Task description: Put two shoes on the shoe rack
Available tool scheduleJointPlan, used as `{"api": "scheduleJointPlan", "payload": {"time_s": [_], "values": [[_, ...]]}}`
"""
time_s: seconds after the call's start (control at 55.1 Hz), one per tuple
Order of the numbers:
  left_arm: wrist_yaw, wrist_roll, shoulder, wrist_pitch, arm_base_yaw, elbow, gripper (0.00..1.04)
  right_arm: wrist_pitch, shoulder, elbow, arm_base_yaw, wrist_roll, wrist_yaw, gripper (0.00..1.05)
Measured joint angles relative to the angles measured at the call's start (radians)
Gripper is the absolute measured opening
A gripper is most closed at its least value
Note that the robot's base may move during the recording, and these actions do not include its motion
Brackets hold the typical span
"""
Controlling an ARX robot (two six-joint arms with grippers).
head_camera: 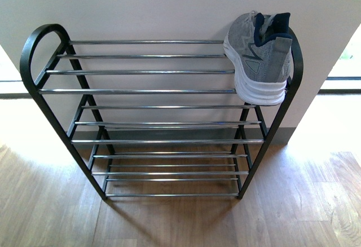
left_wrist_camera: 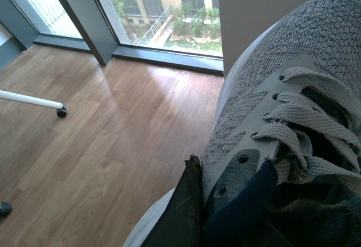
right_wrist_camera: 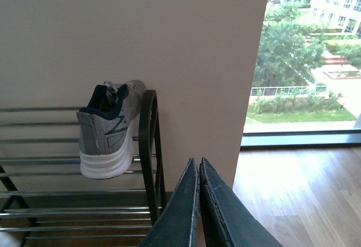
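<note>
**Front view.** The shoe rack (head_camera: pixel 152 91) stands against the wall. One shelved sneaker (head_camera: pixel 260 55) sits on the top tier at the right end, with its heel outward and the white sole overhanging the front bar. The other tiers are bare. Neither arm appears.

**Left wrist view.** A second sneaker (left_wrist_camera: pixel 282 106) fills the right part of the frame, apparently well above the wooden floor (left_wrist_camera: pixel 101 145). The left gripper (left_wrist_camera: pixel 189 202) has one dark finger pressed against the outside of the collar. Its partner is hidden, probably inside the opening, so the jaws are judged clamped on the collar wall. The shoe should be light. The knit upper is soft and will give under pressure, while the thick sole is stiff, so a grip on the padded collar or across the sole should be firmer than one on loose knit.

**Right wrist view.** The right gripper (right_wrist_camera: pixel 198 165) has its fingers pressed together with nothing between them. It is near the rack's arched end, apart from the shelved sneaker.
</note>
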Motion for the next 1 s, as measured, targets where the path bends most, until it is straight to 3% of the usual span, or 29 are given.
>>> {"api": "scheduleJointPlan", "payload": {"time_s": [0.308, 0.399, 0.581, 0.708, 0.998], "values": [[0.000, 0.000, 0.000, 0.000, 0.000, 0.000, 0.02, -0.094, -0.093, 0.000, 0.000, 0.000, 0.000, 0.01], [0.001, 0.000, 0.000, 0.000, 0.000, 0.000, 0.02, -0.259, -0.236, 0.000, 0.000, 0.000, 0.000, 0.01], [0.000, 0.000, 0.000, 0.000, 0.000, 0.000, 0.02, -0.270, -0.262, 0.000, 0.000, -0.002, 0.000, 0.03], [0.000, 0.000, 0.000, 0.000, 0.000, 0.000, 0.02, -0.270, -0.264, 0.000, 0.000, -0.002, 0.000, 0.20], [-0.007, 0.000, -0.001, 0.000, 0.001, 0.000, 0.02, -0.271, -0.265, 0.000, 0.000, -0.002, -0.002, 0.83]]}}
